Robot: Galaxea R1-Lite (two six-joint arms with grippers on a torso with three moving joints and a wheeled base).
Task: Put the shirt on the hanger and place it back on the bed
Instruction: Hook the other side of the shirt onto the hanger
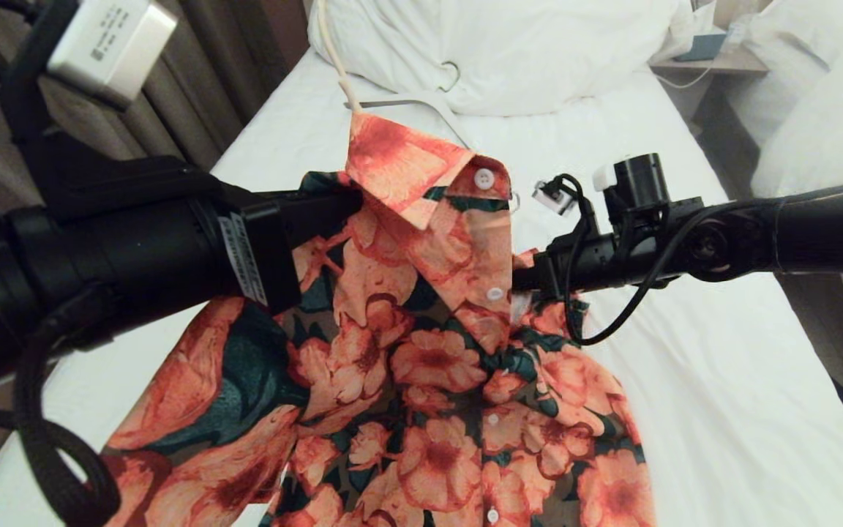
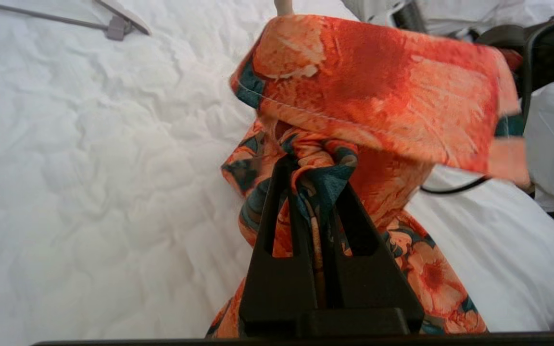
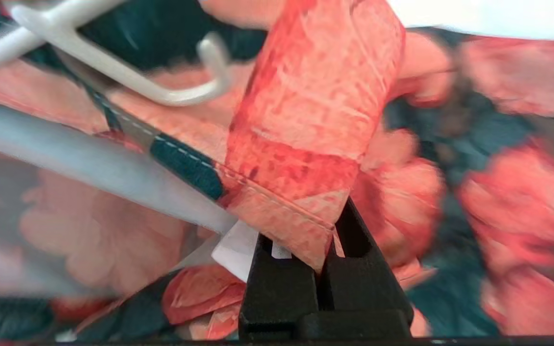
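Looking down from the head cam, I've got the shirt bunched up in the middle of the bed, with its collar lifted and the rest draping down toward me over the white sheet. Both arms come in from the sides and meet at the collar area.

The left gripper is clamped tight on a wad of the flowered fabric just under the collar; in the left wrist cam the cloth is squeezed right between the two black fingers, and the collar flap hangs over above it. The right gripper is pinched shut on the shirt too, on a folded edge of the front, with a little white tag of the shirt poking out next to the fingers.

The hanger is at the shirt's collar, with one arm sticking out past it; another, grey hanger lies on the sheet just beyond, up against the pillow, with its hook resting on the pillow's edge. In the right wrist cam a white hook sits right above the gripped fabric, close to it, though I can't tell if it's touching the cloth.

As for writing: there's a white label on the left arm's sleeve and printing on the grey box at top left, but neither is readable to me. A second bed with a white duvet sits off to the right.
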